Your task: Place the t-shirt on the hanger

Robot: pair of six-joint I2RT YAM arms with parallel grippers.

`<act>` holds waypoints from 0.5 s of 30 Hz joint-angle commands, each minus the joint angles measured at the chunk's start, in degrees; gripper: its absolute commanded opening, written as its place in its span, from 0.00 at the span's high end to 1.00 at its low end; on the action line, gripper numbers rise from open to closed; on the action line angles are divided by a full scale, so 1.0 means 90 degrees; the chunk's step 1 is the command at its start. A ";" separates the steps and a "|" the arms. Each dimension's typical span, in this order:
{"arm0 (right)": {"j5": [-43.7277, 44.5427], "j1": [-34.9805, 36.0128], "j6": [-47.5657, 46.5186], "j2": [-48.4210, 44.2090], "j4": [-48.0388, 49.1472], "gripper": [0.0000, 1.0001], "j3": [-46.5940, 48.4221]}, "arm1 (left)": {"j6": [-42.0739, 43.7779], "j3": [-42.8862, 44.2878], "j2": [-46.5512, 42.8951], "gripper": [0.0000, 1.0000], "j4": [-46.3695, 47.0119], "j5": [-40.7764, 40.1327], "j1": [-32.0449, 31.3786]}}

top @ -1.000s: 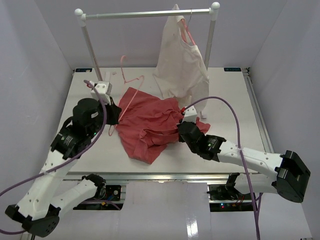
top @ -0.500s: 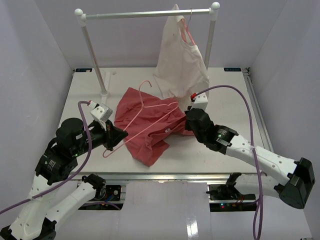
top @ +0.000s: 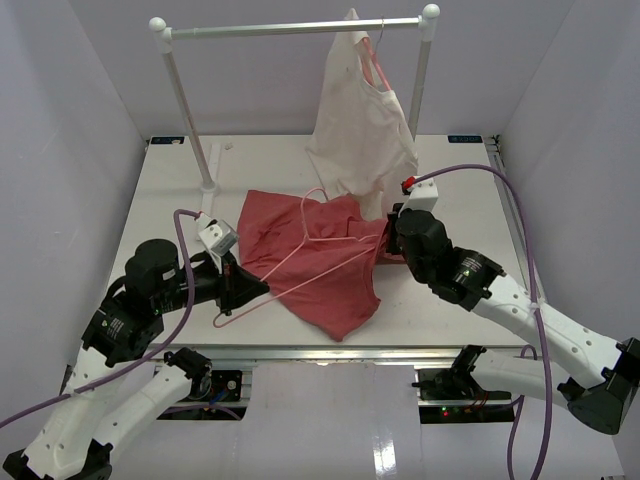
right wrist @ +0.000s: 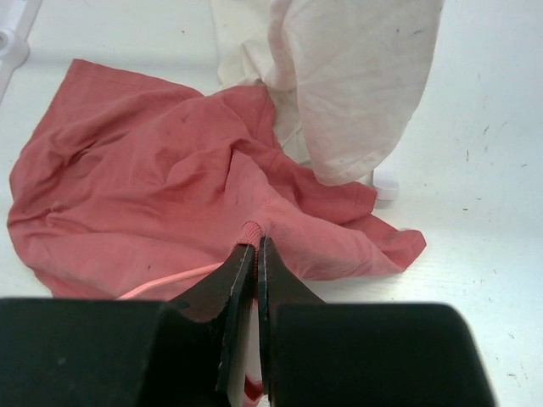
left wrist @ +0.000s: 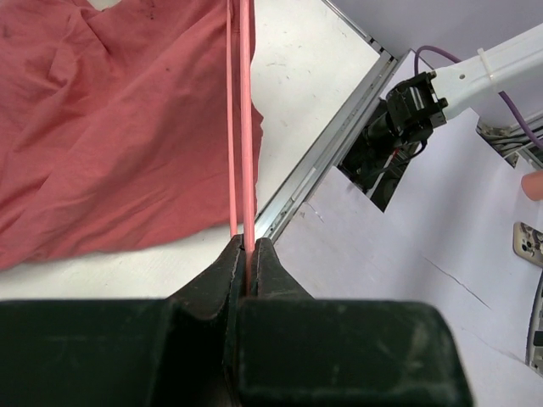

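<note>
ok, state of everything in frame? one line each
t-shirt: crumpled on the table, not fully on the hanger, one edge pinched
hanger: held at one end, the other end in the t-shirt's opening
left gripper: shut on the hanger
right gripper: shut on the t-shirt's edge
cream garment: hanging from the rack
rack: upright at the back of the table

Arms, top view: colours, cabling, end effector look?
Both the left arm and right arm: white links, black joint housings, a purple cable looping along each, white camera block at the wrist. The left end effector and right end effector have two black tapered fingers each.
</note>
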 commanded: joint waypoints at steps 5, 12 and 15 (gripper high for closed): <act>-0.0151 -0.0308 -0.0089 0.0075 0.0052 0.92 0.0142 | 0.0024 0.0474 -0.0252 1.00 -0.0165 0.0234 -0.0010; -0.0259 -0.0355 -0.0007 0.0146 0.0089 0.92 0.0114 | -0.0005 0.0282 -0.0316 1.00 -0.0058 0.0469 -0.0010; -0.0272 -0.0386 0.0003 0.0176 0.0097 0.92 0.0153 | 0.0002 0.0270 -0.0375 1.00 -0.0049 0.0477 -0.0010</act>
